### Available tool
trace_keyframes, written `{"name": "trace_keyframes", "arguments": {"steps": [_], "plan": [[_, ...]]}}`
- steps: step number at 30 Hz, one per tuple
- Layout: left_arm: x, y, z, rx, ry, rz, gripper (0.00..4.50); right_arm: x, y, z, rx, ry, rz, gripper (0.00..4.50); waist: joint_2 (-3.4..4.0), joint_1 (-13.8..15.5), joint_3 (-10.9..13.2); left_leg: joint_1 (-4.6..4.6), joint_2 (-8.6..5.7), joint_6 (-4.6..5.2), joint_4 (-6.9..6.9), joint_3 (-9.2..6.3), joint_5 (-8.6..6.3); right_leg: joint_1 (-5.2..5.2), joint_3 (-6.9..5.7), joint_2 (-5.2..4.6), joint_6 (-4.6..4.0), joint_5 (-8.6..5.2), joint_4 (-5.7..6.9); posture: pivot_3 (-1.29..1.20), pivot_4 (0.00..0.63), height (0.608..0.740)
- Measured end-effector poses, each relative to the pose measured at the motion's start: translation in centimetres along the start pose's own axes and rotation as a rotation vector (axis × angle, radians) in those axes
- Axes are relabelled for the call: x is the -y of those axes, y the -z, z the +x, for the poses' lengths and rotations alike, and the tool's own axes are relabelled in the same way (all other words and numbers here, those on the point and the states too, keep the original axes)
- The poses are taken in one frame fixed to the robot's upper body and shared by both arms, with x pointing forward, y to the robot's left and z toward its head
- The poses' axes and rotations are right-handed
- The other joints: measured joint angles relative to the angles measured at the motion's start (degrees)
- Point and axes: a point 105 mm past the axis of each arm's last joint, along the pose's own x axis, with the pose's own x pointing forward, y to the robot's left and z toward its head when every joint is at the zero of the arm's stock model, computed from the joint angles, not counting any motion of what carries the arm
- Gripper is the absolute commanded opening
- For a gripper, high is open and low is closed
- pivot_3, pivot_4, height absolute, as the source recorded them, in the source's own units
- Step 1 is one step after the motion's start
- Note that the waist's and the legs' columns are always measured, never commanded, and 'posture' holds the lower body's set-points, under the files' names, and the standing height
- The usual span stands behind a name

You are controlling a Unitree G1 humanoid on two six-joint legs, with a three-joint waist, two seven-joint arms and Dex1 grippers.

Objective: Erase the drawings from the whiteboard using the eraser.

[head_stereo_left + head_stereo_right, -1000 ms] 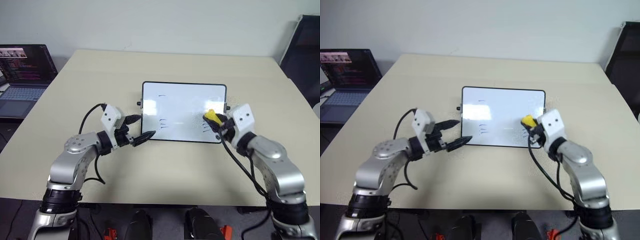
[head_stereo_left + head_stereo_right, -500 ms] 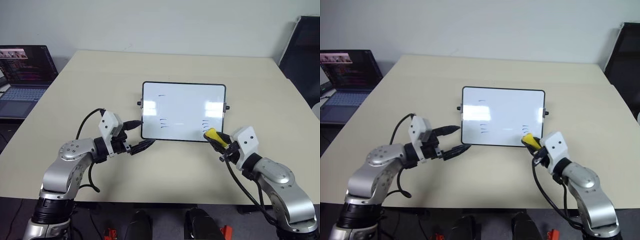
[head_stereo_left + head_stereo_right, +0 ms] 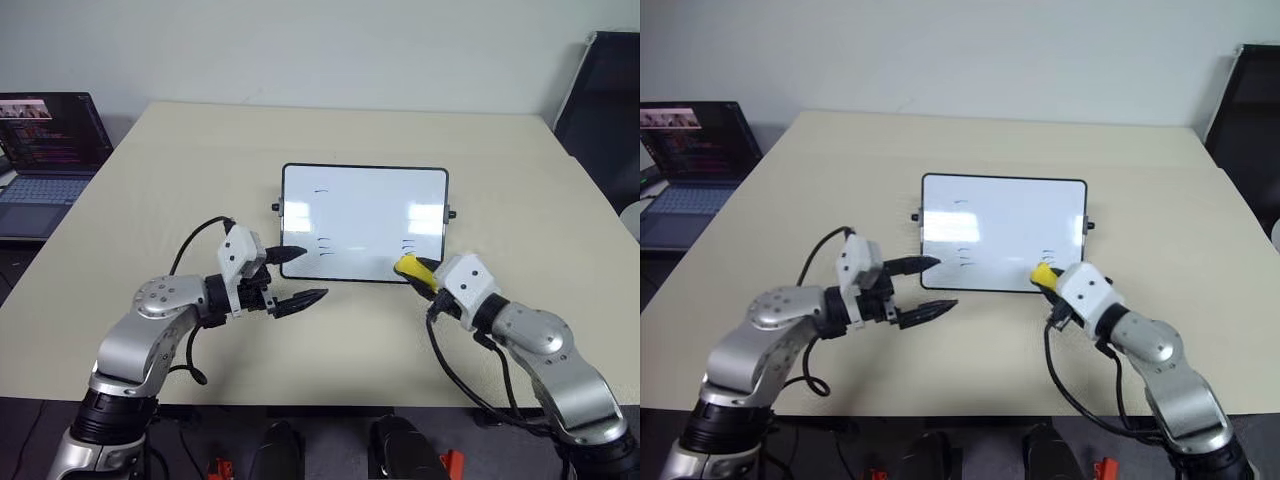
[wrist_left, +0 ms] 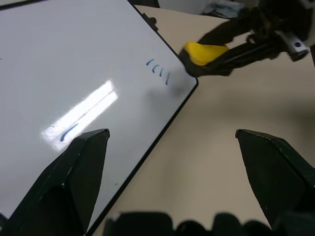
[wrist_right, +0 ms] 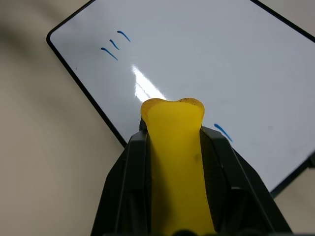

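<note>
Beige table [image 3: 330,130], plain top. Whiteboard [image 3: 365,210] lies flat near its middle, black frame, small blue drawings [image 3: 326,244] on its face. Dark laptop [image 3: 45,150], screen lit, sits well off the whiteboard's left side, beyond the table's edge.
</note>
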Motion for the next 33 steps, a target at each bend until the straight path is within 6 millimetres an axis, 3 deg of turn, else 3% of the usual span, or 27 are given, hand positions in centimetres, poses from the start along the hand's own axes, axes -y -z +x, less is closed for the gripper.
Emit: {"name": "trace_keyframes", "arguments": {"steps": [9, 19, 27, 30, 33], "plan": [[0.5, -0.6, 0.7, -0.005, 0.066, 0.021, 4.50, 4.0, 1.6, 3.1, -0.088, 0.132, -0.147, 1.04, 0.00, 0.08, 0.01, -0.02, 0.00, 0.00, -0.01, -0.01, 0.00, 0.00, -0.02, 0.01, 0.19, 0.10, 0.01, 0.00, 0.150, 0.740], [0.7, -1.0, 1.0, -0.010, 0.077, 0.020, 4.50, 1.4, 4.3, 1.6, -0.209, -0.128, -0.290, 1.04, -0.04, 0.04, -0.02, 0.40, 0.00, 0.01, 0.16, 0.02, 0.01, 0.35, 0.05, 0.01, 0.00, 0.06, 0.07, 0.00, 0.150, 0.740], [1.0, -0.1, 0.6, -0.031, 0.081, -0.004, 4.50, 4.6, 3.0, 2.9, -0.165, 0.095, -0.347, 1.04, -0.04, -0.26, -0.01, 0.35, -0.01, 0.02, 0.48, 0.09, 0.02, 0.35, 0.15, 0.01, 0.02, 0.20, 0.09, 0.00, 0.150, 0.740], [1.2, 0.8, 0.1, -0.058, 0.079, -0.024, 4.50, 4.5, 3.0, 2.8, -0.170, 0.076, -0.347, 1.04, -0.04, -0.12, -0.01, 0.33, 0.00, 0.02, 0.41, 0.10, 0.01, 0.33, 0.15, 0.01, 0.03, 0.19, 0.06, 0.00, 0.150, 0.740], [1.3, 1.0, 0.0, -0.062, 0.088, -0.027, 4.50, 3.0, 3.6, 2.3, -0.198, -0.027, -0.357, 1.04, -0.04, -0.04, -0.01, 0.34, 0.01, 0.02, 0.35, 0.09, 0.01, 0.33, 0.14, 0.01, 0.04, 0.18, 0.05, 0.00, 0.150, 0.740]]}}
